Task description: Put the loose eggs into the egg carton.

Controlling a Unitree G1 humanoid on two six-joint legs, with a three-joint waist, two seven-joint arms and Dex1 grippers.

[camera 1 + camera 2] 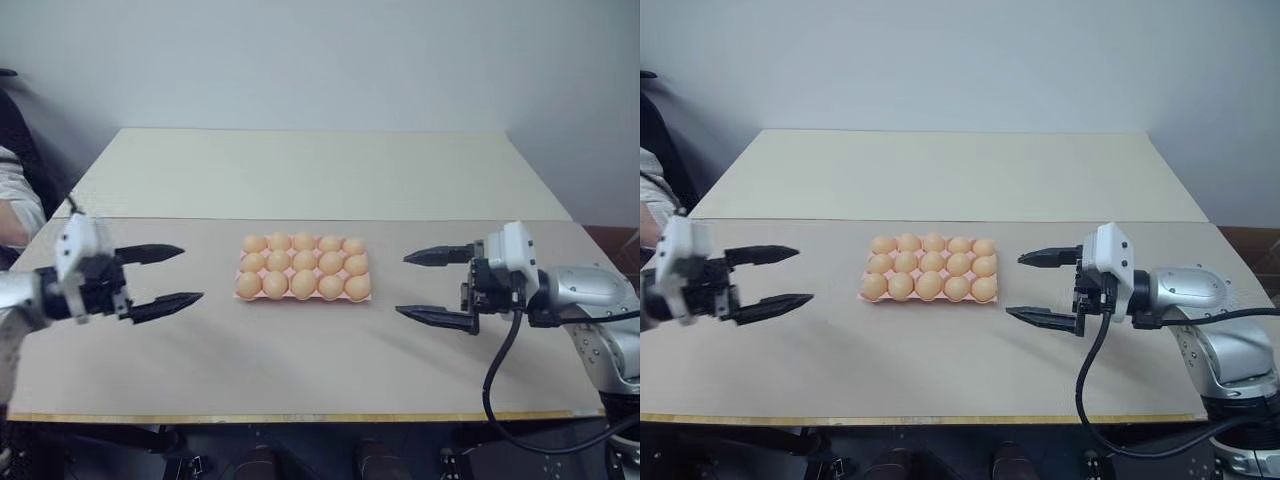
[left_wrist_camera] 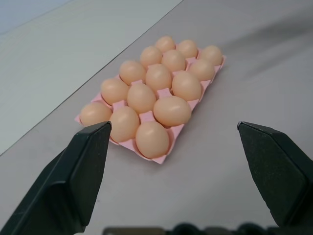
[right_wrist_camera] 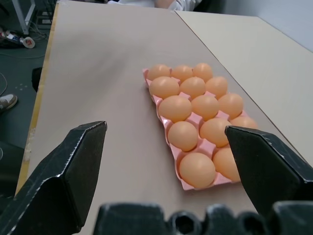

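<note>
**On the tan surface: carton full, both grippers empty**

On the near half of the surface (image 1: 300,350), bare tan board runs from the front edge up to the grippers.

Left gripper (image 1: 165,275): hangs above the surface on the left side, pointing in toward the middle. Fingers (image 1: 168,301) spread wide apart, nothing between them. Well apart from the carton.

Right gripper (image 1: 432,287): hangs above the surface on the right side, pointing in toward the middle, facing the left one. Fingers spread wide apart, nothing held. A black cable (image 1: 495,385) loops down from its wrist. Also clear of the carton.

Egg carton (image 1: 303,294): pink, lying flat between the two grippers, near the middle of the surface, long side running left to right. Three rows of five cups.

Eggs (image 1: 304,284): orange-tan, one seated in each cup; all fifteen cups filled. The left wrist view confirms every cup occupied (image 2: 171,110).

Beyond the carton, a seam, then a paler cream surface (image 1: 320,175) running back to a plain wall.

Far left edge: part of a person's light sleeve (image 1: 18,205).
</note>
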